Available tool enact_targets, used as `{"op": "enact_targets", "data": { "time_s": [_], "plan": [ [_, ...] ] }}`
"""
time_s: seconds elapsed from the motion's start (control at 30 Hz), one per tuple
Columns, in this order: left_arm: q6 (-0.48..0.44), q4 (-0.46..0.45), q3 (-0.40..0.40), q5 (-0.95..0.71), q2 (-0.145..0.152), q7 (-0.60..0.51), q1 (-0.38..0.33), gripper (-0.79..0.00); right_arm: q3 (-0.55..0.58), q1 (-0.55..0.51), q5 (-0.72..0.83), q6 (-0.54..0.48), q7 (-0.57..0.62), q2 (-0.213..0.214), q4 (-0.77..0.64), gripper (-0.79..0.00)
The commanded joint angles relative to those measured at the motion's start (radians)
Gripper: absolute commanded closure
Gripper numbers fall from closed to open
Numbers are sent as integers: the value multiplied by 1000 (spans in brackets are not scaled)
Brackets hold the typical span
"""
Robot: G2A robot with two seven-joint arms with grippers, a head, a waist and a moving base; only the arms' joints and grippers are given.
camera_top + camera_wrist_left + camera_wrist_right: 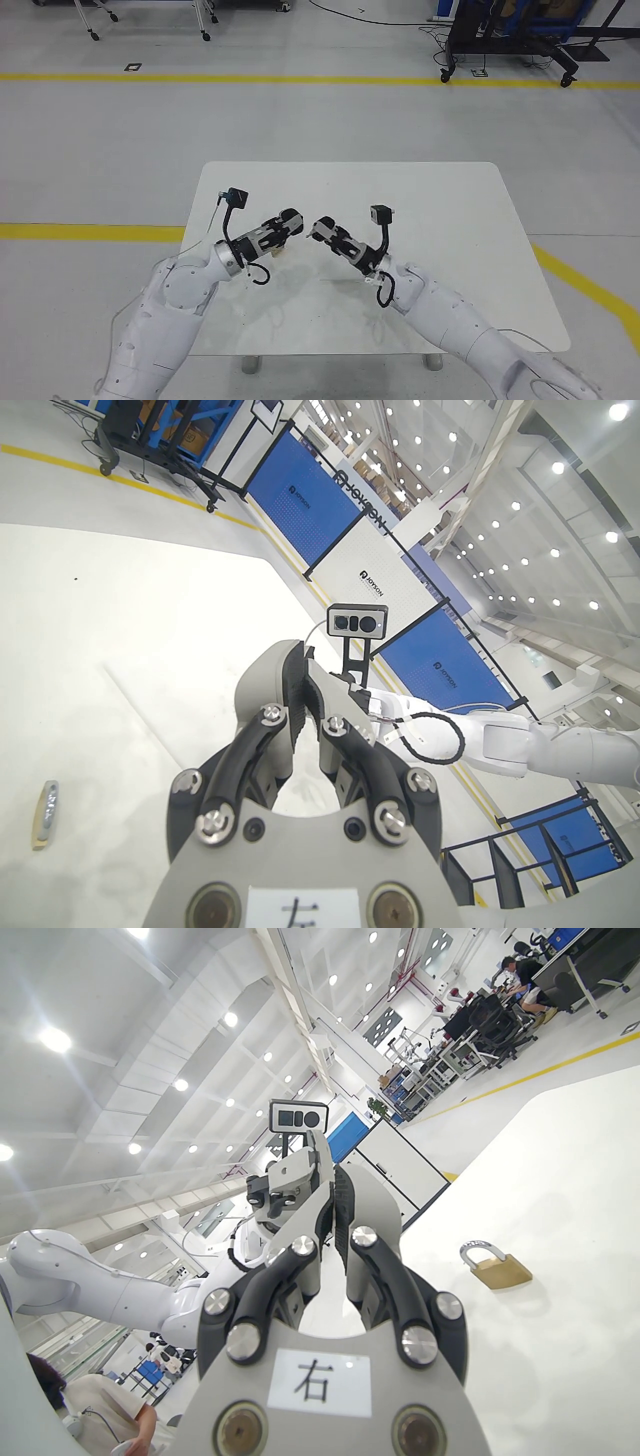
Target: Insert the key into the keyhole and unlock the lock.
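A brass padlock with a silver shackle lies flat on the white table. From the left wrist view I see the padlock edge-on, and from above it sits just beneath the left forearm. My left gripper and right gripper hover over the table's middle, tip to tip, both raised above the padlock. In the top view the left gripper and right gripper nearly touch. Both are shut. I cannot tell whether anything is pinched between either pair of pads.
The table's far corners and right half are bare white surface. Each wrist carries a small black camera on a stalk, which stands up from that wrist.
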Motion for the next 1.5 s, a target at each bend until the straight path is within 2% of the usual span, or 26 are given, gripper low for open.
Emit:
{"op": "enact_targets", "data": {
  "time_s": [0.0, 0.03, 0.07, 0.1, 0.13, 0.17, 0.2, 0.23, 0.33, 0.43, 0.5, 0.57, 0.83, 1.07, 1.13, 1.2, 1.47],
  "plan": [
    [-7, 4, -3, -3, 2, -11, 2, -351, 17, -3, 11, 0, 10, -1, -1, 0],
    [-12, 7, -4, -7, 3, -16, 3, -388, 24, -6, 13, 0, 16, -1, -3, 0],
    [-17, 9, -4, -11, 4, -23, 5, -566, 31, -8, 13, 0, 22, -2, -5, 0],
    [-21, 11, -3, -16, 5, -28, 6, -628, 38, -11, 13, 0, 28, -2, -6, 0],
    [-24, 12, -2, -18, 5, -32, 6, -643, 44, -14, 14, 0, 33, -3, -9, 0],
    [-27, 13, -1, -22, 6, -35, 7, -622, 49, -16, 14, 0, 41, -4, -10, 0],
    [-30, 13, 2, -27, 6, -38, 7, -566, 54, -18, 16, 0, 48, -6, -11, 0],
    [-30, 15, 4, -31, 6, -41, 6, -391, 58, -19, 17, 0, 55, -7, -11, 0],
    [-34, 15, 10, -35, 7, -43, 4, -286, 70, -22, 20, 0, 74, -13, -10, 0],
    [-32, 16, 19, -24, 7, -40, 2, -228, 81, -26, 25, 0, 91, -19, -6, 0],
    [-33, 18, 24, -20, 7, -38, 0, -126, 88, -28, 29, 0, 102, -23, -2, 0],
    [-33, 21, 29, -18, 7, -38, -2, -89, 96, -30, 32, 0, 113, -27, 1, 0],
    [-28, 28, 44, -7, 8, -32, -9, -99, 133, -41, 40, 0, 157, -40, 4, 0],
    [-28, 29, 50, -8, 9, -30, -12, -157, 162, -48, 51, 0, 203, -50, 7, 0],
    [-27, 29, 53, -7, 10, -30, -13, -123, 170, -49, 52, 0, 216, -53, 9, 0],
    [-25, 29, 55, -5, 10, -29, -14, -9, 178, -51, 56, 0, 228, -56, 10, 0],
    [-20, 30, 63, 7, 12, -22, -20, 0, 207, -59, 76, 0, 275, -70, 17, 0]
  ]
}}
